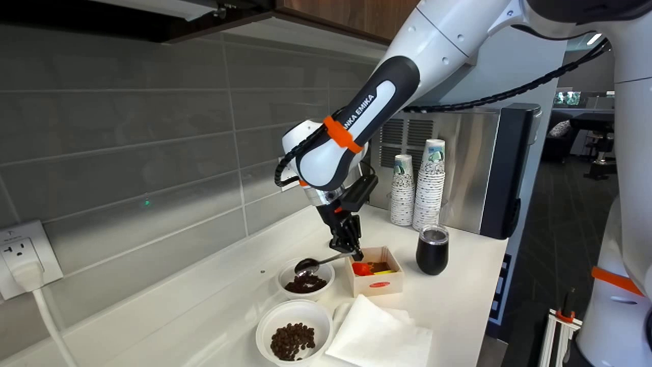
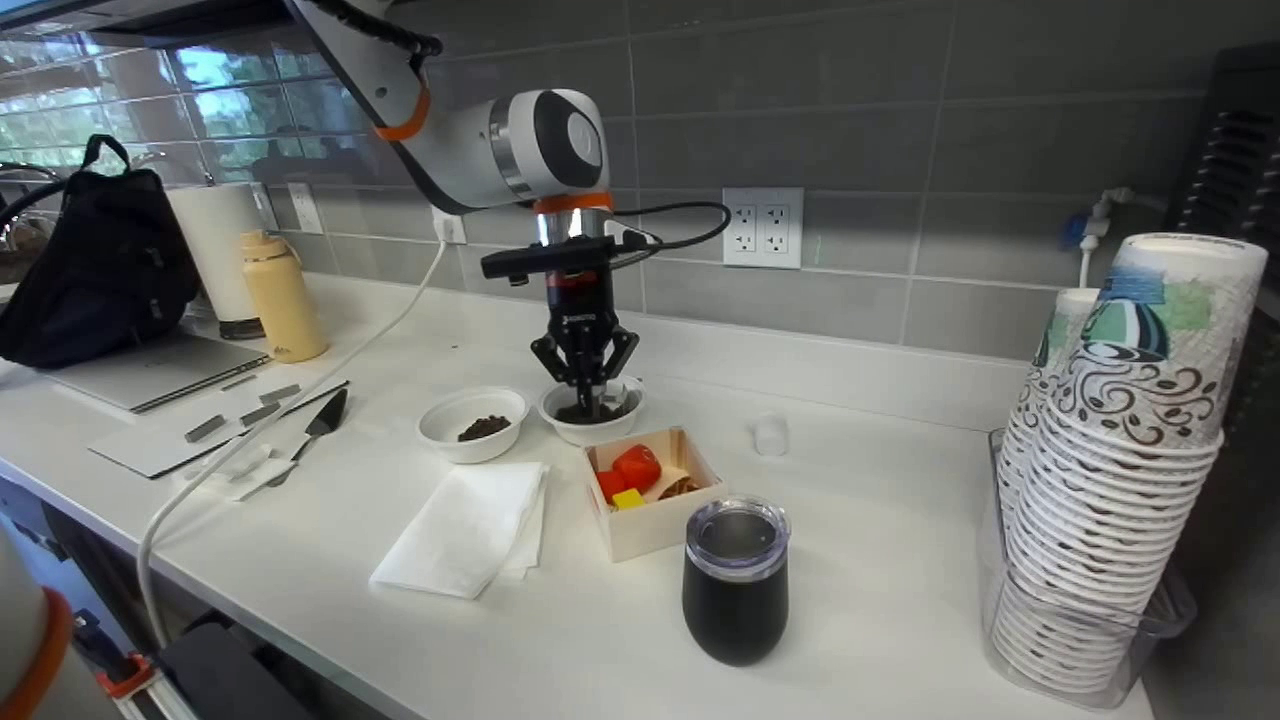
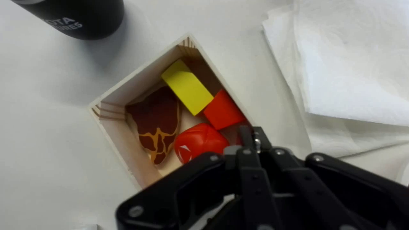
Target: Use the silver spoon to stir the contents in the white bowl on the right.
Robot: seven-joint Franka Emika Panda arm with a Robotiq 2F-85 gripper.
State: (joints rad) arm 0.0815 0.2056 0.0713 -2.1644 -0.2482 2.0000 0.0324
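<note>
My gripper [image 1: 353, 253] is shut on the silver spoon [image 1: 307, 266] by its handle end. The spoon slants, its bowl end over the dark brown contents of the white bowl [image 1: 287, 271] by the wall. I cannot tell whether it touches them. That white bowl also shows in an exterior view [image 2: 590, 434], partly behind my gripper [image 2: 590, 405], where the spoon is mostly hidden. In the wrist view my fingertips [image 3: 254, 132] are close together with a shiny sliver of the spoon handle [image 3: 257, 144] between them; the white bowl is out of view there.
A like white bowl [image 1: 266, 326] with loose brown lumps stands beside it. A wooden box [image 1: 378, 287] with red and yellow toy pieces is under the gripper's side. White napkins [image 2: 465, 535], a black tumbler [image 2: 735, 605] and stacked paper cups [image 2: 1110, 480] stand around. The tiled wall is behind.
</note>
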